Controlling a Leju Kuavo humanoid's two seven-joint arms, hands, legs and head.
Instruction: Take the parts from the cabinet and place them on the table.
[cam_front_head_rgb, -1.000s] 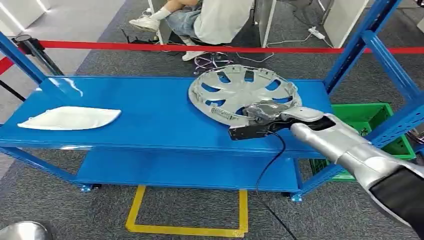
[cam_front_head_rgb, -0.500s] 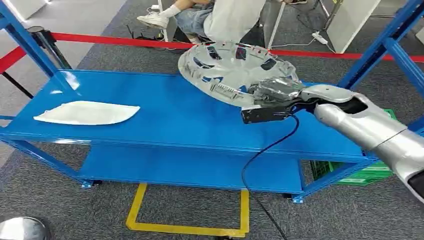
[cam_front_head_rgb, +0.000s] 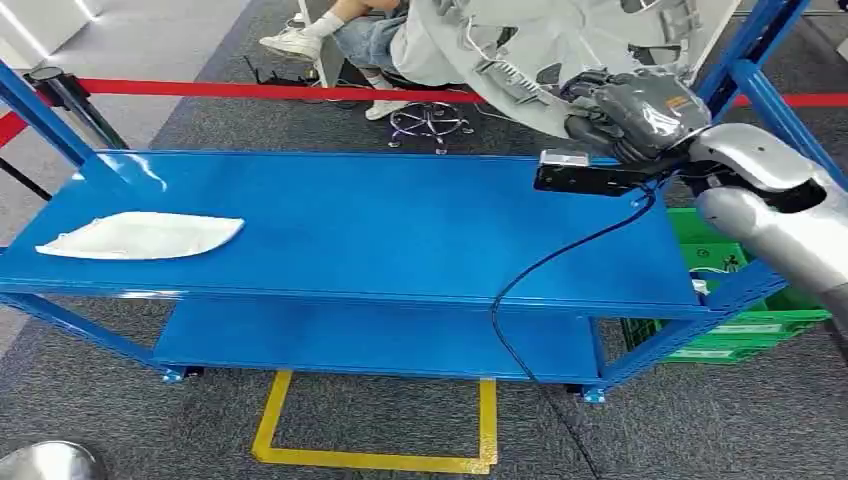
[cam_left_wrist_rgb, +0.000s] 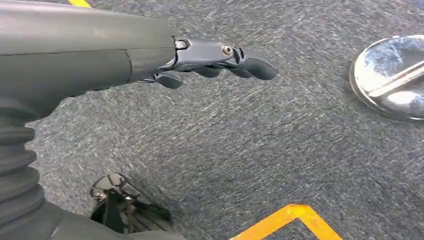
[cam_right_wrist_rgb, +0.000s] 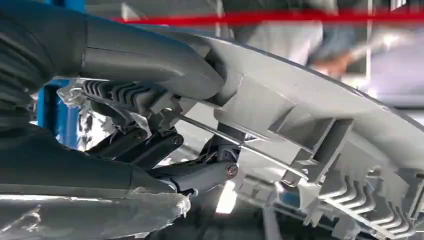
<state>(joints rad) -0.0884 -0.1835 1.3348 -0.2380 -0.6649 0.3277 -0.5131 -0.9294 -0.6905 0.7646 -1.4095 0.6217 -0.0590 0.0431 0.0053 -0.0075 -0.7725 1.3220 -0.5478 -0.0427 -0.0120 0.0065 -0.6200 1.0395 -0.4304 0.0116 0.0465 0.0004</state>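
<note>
Since the frame a second back, your right hand (cam_front_head_rgb: 625, 110) has lifted the silver wheel cover (cam_front_head_rgb: 560, 50) off the blue cabinet shelf (cam_front_head_rgb: 400, 230) and raised it high, tilted, so it now hangs in front of the seated person beyond the red barrier tape (cam_front_head_rgb: 250, 92). Right wrist view confirms the grip: thumb above, fingers (cam_right_wrist_rgb: 195, 172) curled below, clamped on the cover's ribbed rim (cam_right_wrist_rgb: 300, 125). Cover extends up and away from that hand, well clear of the shelf. White curved part (cam_front_head_rgb: 140, 236) lies flat at the shelf's far left end, long axis running along the shelf. Your left hand (cam_left_wrist_rgb: 220, 60) hangs low over grey carpet, fingers loosely curled, holding nothing. Judgement: the white part lies nearer the left arm's side; the right is occupied until the cover reaches the table, which I cannot locate here.
</note>
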